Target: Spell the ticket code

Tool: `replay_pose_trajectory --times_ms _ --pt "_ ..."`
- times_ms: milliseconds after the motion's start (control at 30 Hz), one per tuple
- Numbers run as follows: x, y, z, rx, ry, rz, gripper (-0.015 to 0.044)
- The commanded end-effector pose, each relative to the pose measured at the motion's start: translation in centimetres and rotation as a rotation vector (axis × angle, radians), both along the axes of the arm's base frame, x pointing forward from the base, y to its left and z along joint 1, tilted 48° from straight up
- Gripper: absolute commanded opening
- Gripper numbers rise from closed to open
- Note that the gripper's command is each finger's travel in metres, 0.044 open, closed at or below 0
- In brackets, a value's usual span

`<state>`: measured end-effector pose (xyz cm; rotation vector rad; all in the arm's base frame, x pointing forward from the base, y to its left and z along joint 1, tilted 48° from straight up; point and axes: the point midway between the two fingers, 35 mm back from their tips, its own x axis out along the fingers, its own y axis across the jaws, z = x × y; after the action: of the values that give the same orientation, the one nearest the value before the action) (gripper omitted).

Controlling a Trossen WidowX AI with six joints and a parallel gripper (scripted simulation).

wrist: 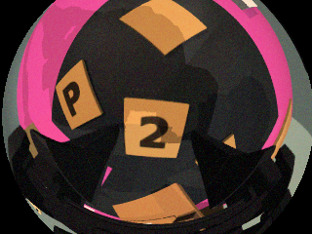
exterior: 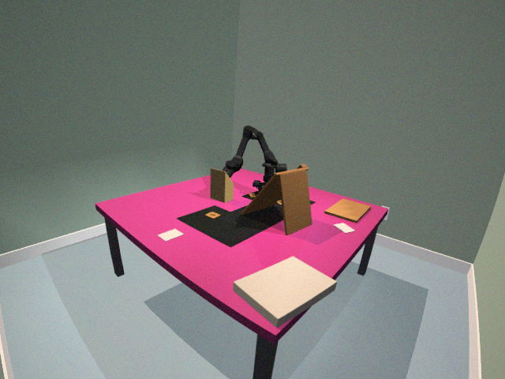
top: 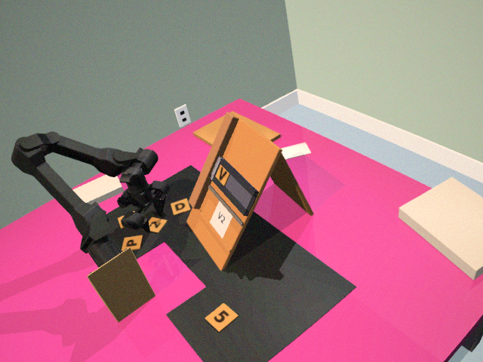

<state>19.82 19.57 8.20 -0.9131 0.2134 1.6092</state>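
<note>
Tile 2 (top: pixel 157 225) (wrist: pixel 156 128) lies between tile P (top: pixel 131 243) (wrist: pixel 79 96) and tile D (top: pixel 180 206).

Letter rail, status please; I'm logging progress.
Claw open, nothing gripped, over "2" tile. "V" tile in rail; "2" still needed. No obstruction seen between claw and "2" tile.

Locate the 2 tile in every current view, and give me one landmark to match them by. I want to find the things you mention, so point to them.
Top: 2 tile (top: pixel 156 225) (wrist: pixel 156 128) left of centre, beside the gripper (top: pixel 150 212) (wrist: pixel 156 132).
Exterior: cannot be made out.
Wrist: centre, just beyond the open fingers.
Shared landmark: the dark mat (top: pixel 312 280) (exterior: pixel 230 236) (wrist: pixel 239 68).
</note>
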Motion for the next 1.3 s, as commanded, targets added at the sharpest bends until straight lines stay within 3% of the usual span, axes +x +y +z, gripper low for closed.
replay_pose_trajectory --times_ms 0,267,300,700,1000,1267 --pt "-0.09 0.1 -0.45 -0.007 0.01 -0.004 0.034" --pt "-0.09 0.1 -0.45 -0.007 0.01 -0.004 0.034" --pt "-0.09 0.1 -0.45 -0.007 0.01 -0.004 0.0314" --pt "-0.09 0.1 -0.45 -0.007 0.01 -0.004 0.0234" --pt "-0.23 -0.42 -0.12 -0.007 0.01 -0.004 0.0" --pt "-0.26 -0.9 -0.02 -0.007 0.01 -0.004 0.0"
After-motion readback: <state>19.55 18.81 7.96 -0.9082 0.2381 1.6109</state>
